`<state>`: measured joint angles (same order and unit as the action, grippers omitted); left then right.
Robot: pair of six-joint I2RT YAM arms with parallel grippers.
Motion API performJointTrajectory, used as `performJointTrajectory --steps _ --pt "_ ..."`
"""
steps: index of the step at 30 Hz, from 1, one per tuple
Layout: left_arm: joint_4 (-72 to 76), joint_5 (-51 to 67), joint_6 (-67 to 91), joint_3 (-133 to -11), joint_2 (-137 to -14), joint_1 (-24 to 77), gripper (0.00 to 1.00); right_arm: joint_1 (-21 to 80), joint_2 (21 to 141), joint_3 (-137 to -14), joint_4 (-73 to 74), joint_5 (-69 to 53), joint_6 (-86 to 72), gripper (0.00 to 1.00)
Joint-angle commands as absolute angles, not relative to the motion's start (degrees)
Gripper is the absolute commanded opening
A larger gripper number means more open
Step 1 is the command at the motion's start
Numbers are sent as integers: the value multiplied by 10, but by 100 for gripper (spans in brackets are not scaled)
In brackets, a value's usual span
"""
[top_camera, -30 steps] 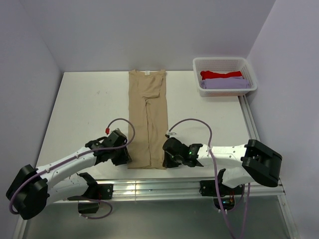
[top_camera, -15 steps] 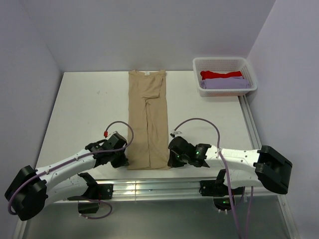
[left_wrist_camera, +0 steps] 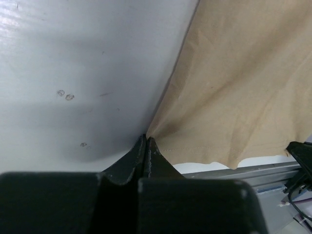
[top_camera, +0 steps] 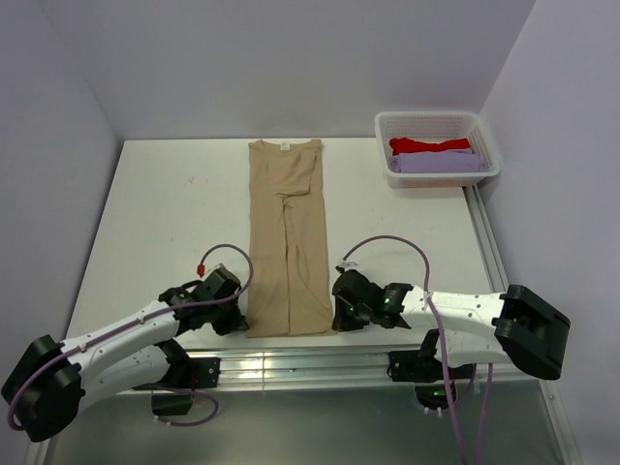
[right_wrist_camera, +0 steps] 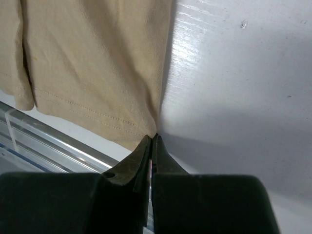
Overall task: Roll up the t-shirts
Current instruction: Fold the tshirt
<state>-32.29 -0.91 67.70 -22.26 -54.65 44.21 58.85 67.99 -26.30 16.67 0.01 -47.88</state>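
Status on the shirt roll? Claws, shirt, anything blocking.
Left claw shut on left hem corner, right claw shut on right corner. Tan t-shirt flat, folded narrow, not yet rolled. Nothing on it; basket far right.

A white mesh basket point(top_camera: 442, 178) sits at the far right corner of the white table point(top_camera: 165, 223).

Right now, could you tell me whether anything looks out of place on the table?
Nothing stands out. The shirt lies flat in a long strip, the left claw and right claw pinch its near hem corners, and the basket sits far right.
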Motion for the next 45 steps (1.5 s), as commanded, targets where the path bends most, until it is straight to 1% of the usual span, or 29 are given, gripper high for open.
performJointTrajectory --steps 1,4,7,8,9,13,15,16,17,18,19,20,22,29,34,35,37,38,40,41,42,43,44,45 --pt "-349 -4 687 -205 -519 445 0 582 664 -247 181 3 -467 5" --pt "-351 -5 690 -202 -496 445 3 578 646 -248 181 -18 -462 7" --pt "-351 -4 689 -203 -489 445 5 574 635 -249 178 -34 -457 7" --pt "-348 -4 689 -203 -489 445 7 573 636 -250 176 -46 -455 7" --pt "-344 4 689 -203 -492 445 11 573 637 -250 168 -58 -452 7" --pt "-329 18 682 -200 -505 445 17 573 643 -250 158 -83 -455 5" --pt "-332 18 681 -200 -511 445 20 573 637 -247 170 -75 -459 6" --pt "-335 18 679 -200 -512 445 22 572 635 -245 174 -74 -459 11" --pt "-337 18 680 -199 -512 445 24 573 630 -240 175 -76 -459 19" --pt "-337 18 679 -198 -506 445 29 573 628 -238 177 -77 -459 29" --pt "-337 20 679 -197 -503 445 31 571 624 -237 176 -76 -461 42" --pt "-339 20 681 -196 -498 445 35 572 618 -236 175 -75 -461 42" --pt "-340 21 682 -197 -487 445 38 567 611 -240 176 -69 -461 42" --pt "-323 26 678 -210 -489 445 40 527 636 -263 157 -89 -442 43" --pt "-296 32 675 -206 -508 445 39 526 668 -260 115 -116 -448 41" --pt "-292 34 675 -201 -513 445 37 527 671 -254 109 -120 -451 40" --pt "-280 41 675 -192 -525 445 36 526 665 -246 96 -132 -458 39" --pt "-278 44 675 -188 -526 445 33 526 662 -238 93 -134 -460 38" --pt "-276 47 675 -180 -524 445 25 526 656 -232 98 -132 -460 30" --pt "-279 47 675 -178 -520 445 16 526 650 -228 103 -131 -460 26" --pt "-281 47 673 -178 -519 445 12 526 648 -226 102 -132 -460 19" --pt "-286 47 672 -178 -518 445 8 526 645 -222 101 -134 -461 17" --pt "-294 47 672 -178 -517 445 0 526 642 -216 99 -136 -462 12" --pt "-299 47 672 -178 -518 445 0 526 639 -214 102 -136 -464 1"
